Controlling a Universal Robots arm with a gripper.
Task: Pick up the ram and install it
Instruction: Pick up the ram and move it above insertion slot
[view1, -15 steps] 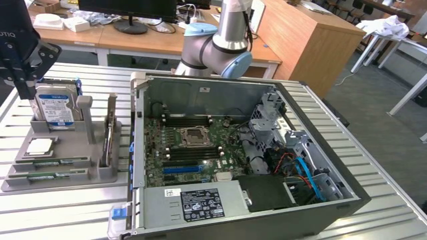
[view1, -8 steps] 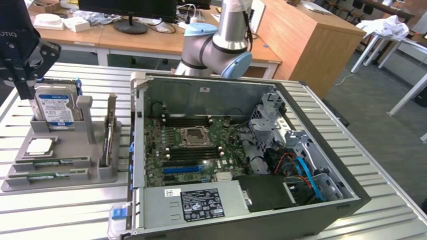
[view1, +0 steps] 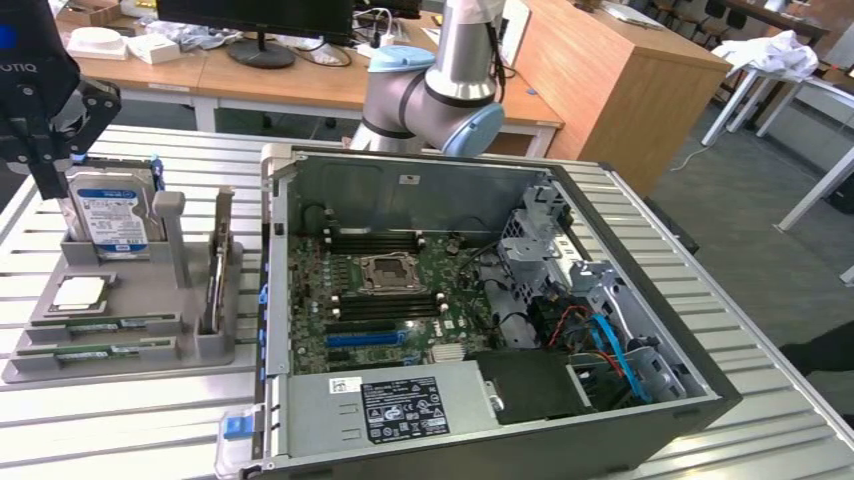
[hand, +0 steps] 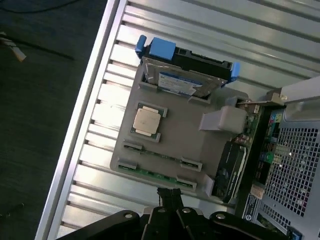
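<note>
Two sticks are kept in the gray holder (view1: 207, 345), at the end of it that is farthest from the hard drive (view1: 107, 215). The outer ram (hand: 155, 175) lies just beside the holder's edge, and the inner ram (hand: 161, 156) lies between the outer one and the processor chip (hand: 146, 120). Both are laid low in their clips, parallel to each other. Their long axis is directed along that edge of the holder, across the line that goes from the hard drive to the edge. No stick is lifted yet. The open computer case (view1: 400, 190) stands beside the holder.

The pincer (hand: 171, 196) is closed fully, finger against finger, and nothing is held in it. In the exterior view the pincer (view1: 47, 180) is seen high over the hard drive end of the holder, and no part of the holder is touched by it. In the wrist view the fingertips are seen just outside the holder's edge where the outer ram lies. This stick is therefore judged to be the nearer one, below the pincer and slightly toward the processor chip. The line on which the fingers meet seems to run across the sticks' long axis and not along it, but this is only a judgement and cannot be told with certainty.
</note>
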